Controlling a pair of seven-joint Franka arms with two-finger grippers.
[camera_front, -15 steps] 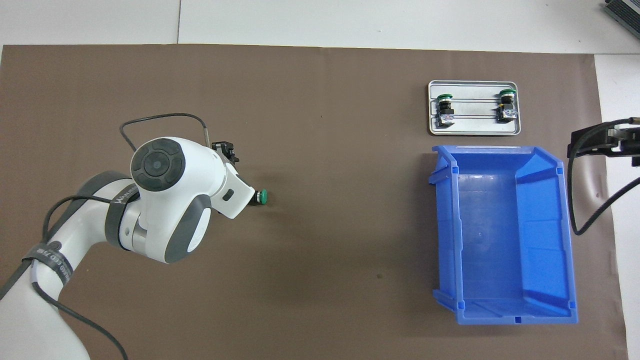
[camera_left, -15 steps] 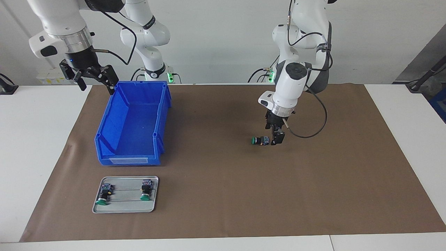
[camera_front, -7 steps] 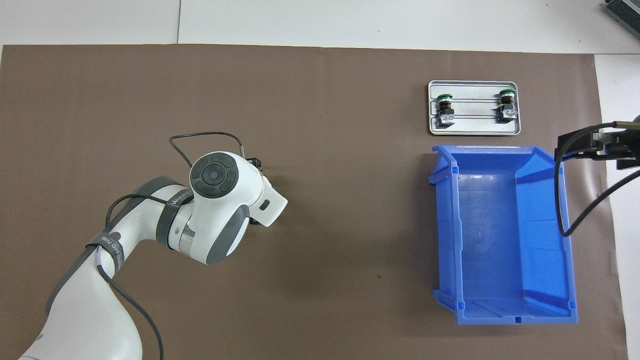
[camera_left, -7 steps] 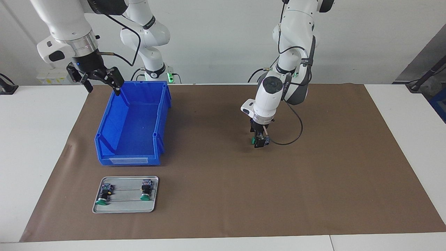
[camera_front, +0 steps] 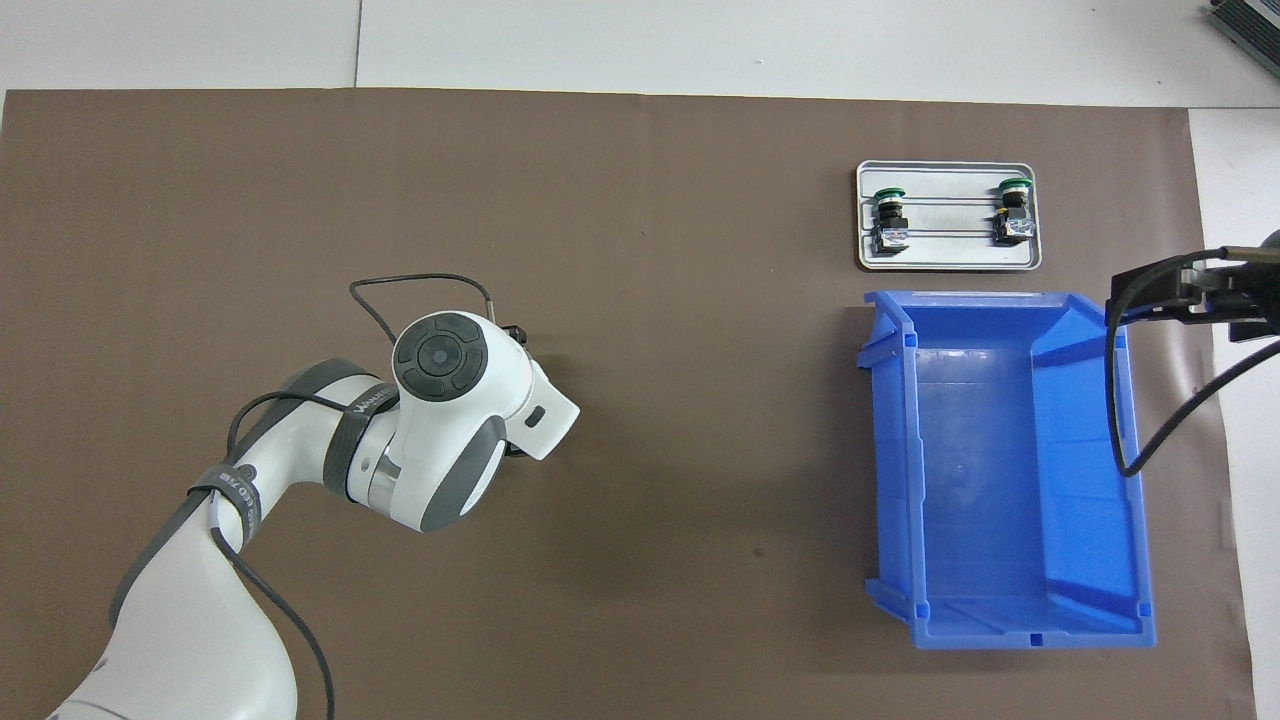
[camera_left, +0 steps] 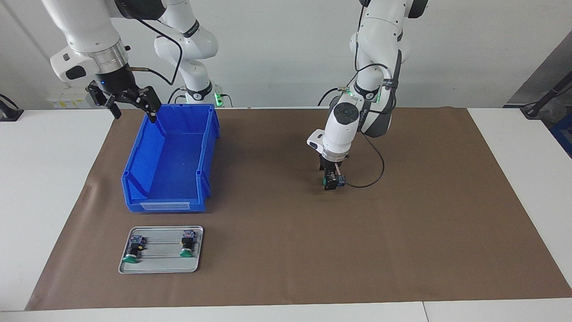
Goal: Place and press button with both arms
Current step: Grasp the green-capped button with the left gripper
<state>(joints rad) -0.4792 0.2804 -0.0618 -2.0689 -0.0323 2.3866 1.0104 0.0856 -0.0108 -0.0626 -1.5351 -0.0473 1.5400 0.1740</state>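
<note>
One button (camera_left: pixel 341 180) lies on its side on the brown mat (camera_left: pixel 286 250) near the table's middle, green cap toward the right arm's end. My left gripper (camera_left: pixel 331 182) is down on the mat right at this button, around its black body. In the overhead view the left arm's wrist (camera_front: pixel 450 400) hides both the gripper and the button. My right gripper (camera_left: pixel 135 117) is open and empty in the air over the end of the blue bin (camera_left: pixel 205 179) nearest the tray; one of its fingers (camera_front: pixel 1140 288) shows in the overhead view.
The blue bin (camera_front: pixel 1000 470) stands open toward the right arm's end. A metal tray (camera_left: pixel 161 268), farther from the robots than the bin, holds two more green-capped buttons (camera_left: pixel 134 248) (camera_left: pixel 187 243). The tray (camera_front: pixel 950 255) and its buttons (camera_front: pixel 888 212) (camera_front: pixel 1013 208) also show from overhead.
My left gripper has moved from beside the button's terminal end onto the button and stays down at it. My right gripper has drifted slightly over the bin's tray-side end.
</note>
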